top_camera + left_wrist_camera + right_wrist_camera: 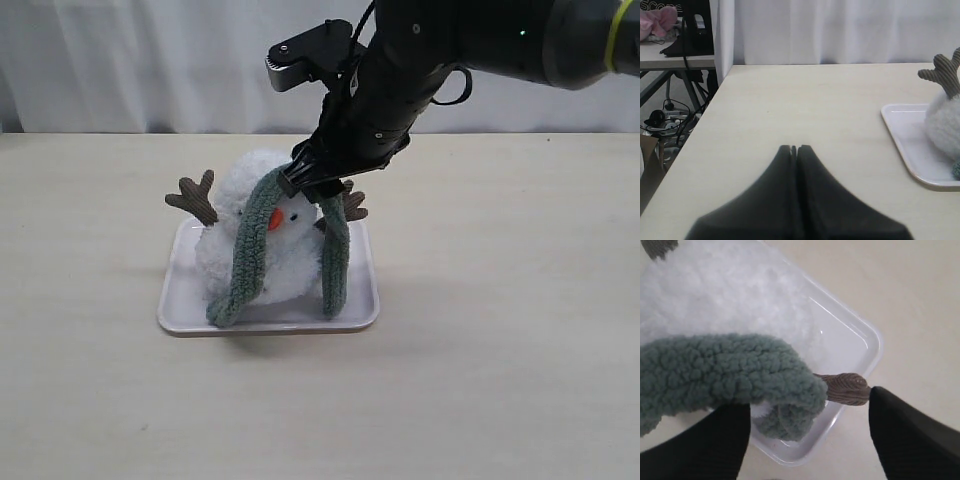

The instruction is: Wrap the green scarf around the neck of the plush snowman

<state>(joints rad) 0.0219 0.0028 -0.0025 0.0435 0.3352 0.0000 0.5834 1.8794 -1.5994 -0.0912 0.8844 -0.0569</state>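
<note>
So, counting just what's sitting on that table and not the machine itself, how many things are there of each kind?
plush snowman: 1
green scarf: 1
white tray: 1
Total: 3

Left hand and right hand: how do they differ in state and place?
The left hand is shut; the right hand is open. The left hand is over the table, apart from the tray; the right hand straddles the green scarf on the plush snowman. Both are black.
</note>
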